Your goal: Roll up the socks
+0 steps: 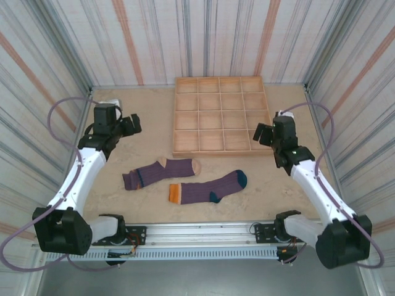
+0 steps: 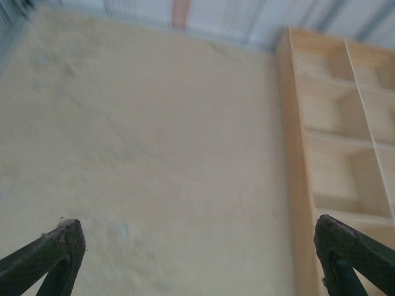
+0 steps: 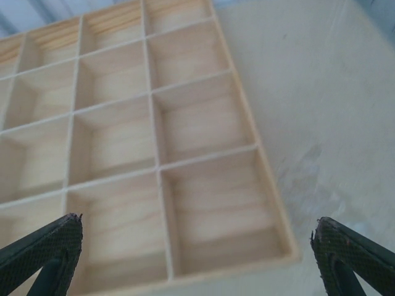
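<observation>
peach sock: flat and unrolled on the counter, a little left of centre. Purple stripes, peach at the right end and along the upper edge, a teal patch near the left end.
orange sock: also flat and unrolled, just beside the peach sock, to its right and nearer the arm bases. Orange cuff at the left, teal heel on the near edge, teal toe at the far right end. Cannot tell whether the two are in contact.
left hand: wide open, holding nothing, over the left side of the counter. Peach sock to its right and nearer the bases, well apart.
left hand, from its wrist: dark textured fingers spread to the bottom corners, bare counter between them, tray wall on the right.
right hand: wide open and empty too, by the near right corner of the tray. Teal toe of the orange sock the closest part, to its left and nearer the bases, apart from it.
right hand, from its wrist: fingers parted over the tray's corner compartments, pale counter to the right.
tray: pale wood, four rows of four compartments, at the far middle of the counter, beyond both socks and touching neither.
walls: striped panels around the far side and both flanks.
</observation>
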You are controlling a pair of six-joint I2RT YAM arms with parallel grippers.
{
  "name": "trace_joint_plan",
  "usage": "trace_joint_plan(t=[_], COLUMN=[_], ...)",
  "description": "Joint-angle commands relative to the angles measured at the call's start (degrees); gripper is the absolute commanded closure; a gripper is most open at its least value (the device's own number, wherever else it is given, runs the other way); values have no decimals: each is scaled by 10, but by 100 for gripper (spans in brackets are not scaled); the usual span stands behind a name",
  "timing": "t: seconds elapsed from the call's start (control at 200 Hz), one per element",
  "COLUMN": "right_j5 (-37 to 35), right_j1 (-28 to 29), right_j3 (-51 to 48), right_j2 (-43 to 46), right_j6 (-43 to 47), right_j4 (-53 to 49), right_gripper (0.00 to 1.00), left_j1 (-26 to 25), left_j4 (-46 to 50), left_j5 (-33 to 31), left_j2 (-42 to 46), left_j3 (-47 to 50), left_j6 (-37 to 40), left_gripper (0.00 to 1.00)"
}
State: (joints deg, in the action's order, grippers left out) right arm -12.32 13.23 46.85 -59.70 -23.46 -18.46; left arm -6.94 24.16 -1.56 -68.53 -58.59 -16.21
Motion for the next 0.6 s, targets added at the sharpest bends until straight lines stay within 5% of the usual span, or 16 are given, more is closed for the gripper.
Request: trace_joint_plan(t=[0.0, 0.175, 0.596], right_j5=[100, 218, 330], right_j1=[5, 20, 28], right_j3=[-3, -33, -150], right_j2=[41, 68, 52], right_j6=[-85, -119, -156], right_j4=[-153, -207, -167], right_gripper=[0, 8, 50], left_j1=[-31, -82, -211], left_j4=[179, 227, 232], left_j5=[65, 136, 183], left_j2=[15, 15, 33], left_j3=[-10, 1, 114], left_j6=[-60, -101, -228], left_gripper=[3, 21, 34])
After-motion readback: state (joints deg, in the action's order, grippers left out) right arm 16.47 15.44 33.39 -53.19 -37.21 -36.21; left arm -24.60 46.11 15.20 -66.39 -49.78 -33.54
